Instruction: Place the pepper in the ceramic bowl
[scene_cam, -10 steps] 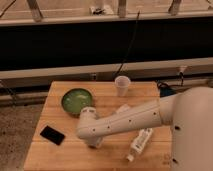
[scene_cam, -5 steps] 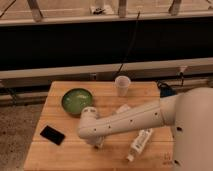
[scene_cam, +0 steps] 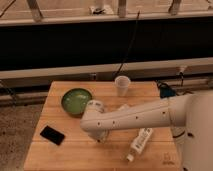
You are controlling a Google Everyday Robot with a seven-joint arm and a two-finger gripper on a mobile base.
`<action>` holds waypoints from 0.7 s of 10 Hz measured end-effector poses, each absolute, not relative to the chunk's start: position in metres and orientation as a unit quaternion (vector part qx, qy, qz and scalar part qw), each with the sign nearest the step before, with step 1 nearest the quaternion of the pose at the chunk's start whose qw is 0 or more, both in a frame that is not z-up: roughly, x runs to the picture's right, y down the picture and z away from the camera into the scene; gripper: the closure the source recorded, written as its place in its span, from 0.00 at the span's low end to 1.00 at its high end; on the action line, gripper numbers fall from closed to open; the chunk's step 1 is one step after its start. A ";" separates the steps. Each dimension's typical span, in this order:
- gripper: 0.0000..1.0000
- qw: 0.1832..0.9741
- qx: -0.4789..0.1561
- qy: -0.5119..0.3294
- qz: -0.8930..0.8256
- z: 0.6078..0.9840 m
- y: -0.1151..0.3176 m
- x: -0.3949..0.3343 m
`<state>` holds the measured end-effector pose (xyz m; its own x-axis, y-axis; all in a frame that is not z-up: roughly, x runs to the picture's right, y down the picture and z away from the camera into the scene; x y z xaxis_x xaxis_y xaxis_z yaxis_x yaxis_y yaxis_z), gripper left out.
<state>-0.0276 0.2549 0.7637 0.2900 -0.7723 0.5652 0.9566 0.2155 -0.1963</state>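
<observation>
The arm (scene_cam: 135, 116) is a thick, smooth, glossy white tube with a row of small dark dots, like screw holes, along its side. Away from the claw it widens into a large rounded white body (scene_cam: 196, 131). Just above the claw sits a short grey-and-white cylinder (scene_cam: 95, 106). The claw (scene_cam: 100, 136) hangs under the arm's rounded end, mostly hidden, and looks pale grey.
</observation>
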 end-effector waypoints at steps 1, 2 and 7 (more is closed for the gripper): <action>0.99 0.766 -0.258 -0.175 -0.563 0.765 0.241 -0.022; 0.99 0.769 -0.257 -0.173 -0.560 0.765 0.233 -0.017; 0.99 0.769 -0.258 -0.165 -0.562 0.769 0.191 -0.019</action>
<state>-0.0186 0.1905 0.7685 0.3146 -0.7783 0.5434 0.9486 0.2364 -0.2106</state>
